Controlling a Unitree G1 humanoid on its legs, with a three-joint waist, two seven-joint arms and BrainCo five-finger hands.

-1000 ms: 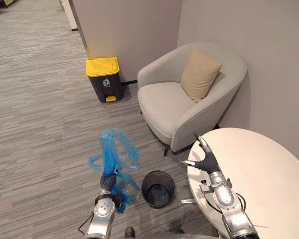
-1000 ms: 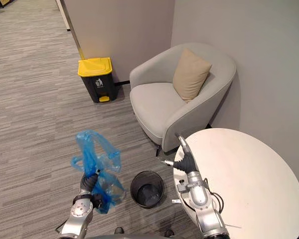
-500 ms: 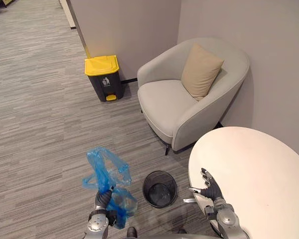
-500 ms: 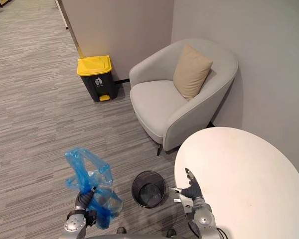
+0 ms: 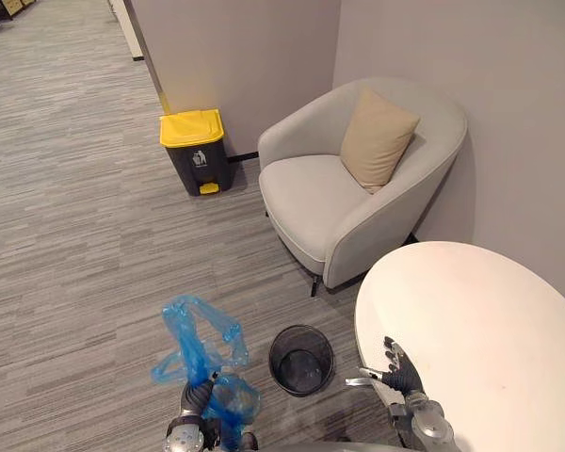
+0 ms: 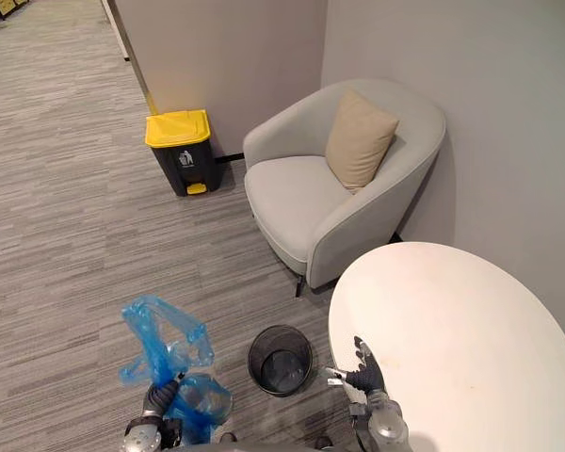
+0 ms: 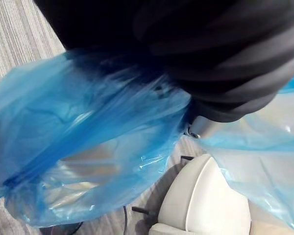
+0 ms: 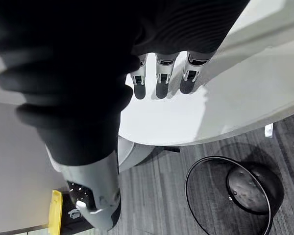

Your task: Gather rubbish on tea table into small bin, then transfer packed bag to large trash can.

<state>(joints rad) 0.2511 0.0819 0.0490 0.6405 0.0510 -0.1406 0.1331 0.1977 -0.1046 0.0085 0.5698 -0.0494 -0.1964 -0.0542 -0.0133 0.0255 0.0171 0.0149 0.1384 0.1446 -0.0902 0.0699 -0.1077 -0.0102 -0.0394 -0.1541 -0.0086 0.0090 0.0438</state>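
A blue plastic bag (image 5: 203, 360) hangs crumpled above the carpet at the lower left, and my left hand (image 5: 197, 426) is shut on it from below; the bag (image 7: 88, 142) billows around that hand in the left wrist view. To its right, the small black mesh bin (image 5: 301, 358) stands on the floor, beside the round white tea table (image 5: 490, 339). My right hand (image 5: 400, 377) is open over the table's near left edge, its fingers (image 8: 159, 78) straight above the white top. The large grey trash can (image 5: 196, 149) with a yellow lid stands far off by the wall.
A light grey armchair (image 5: 358, 179) with a tan cushion (image 5: 377, 139) sits in the corner behind the table, close to the small bin. Grey carpet (image 5: 75, 235) stretches from the bag to the yellow-lidded can. The walls (image 5: 433, 47) close in at the right.
Both hands have sunk toward the bottom of the eye views. The blue bag came down with the left hand. The right hand drew back along the table's left edge.
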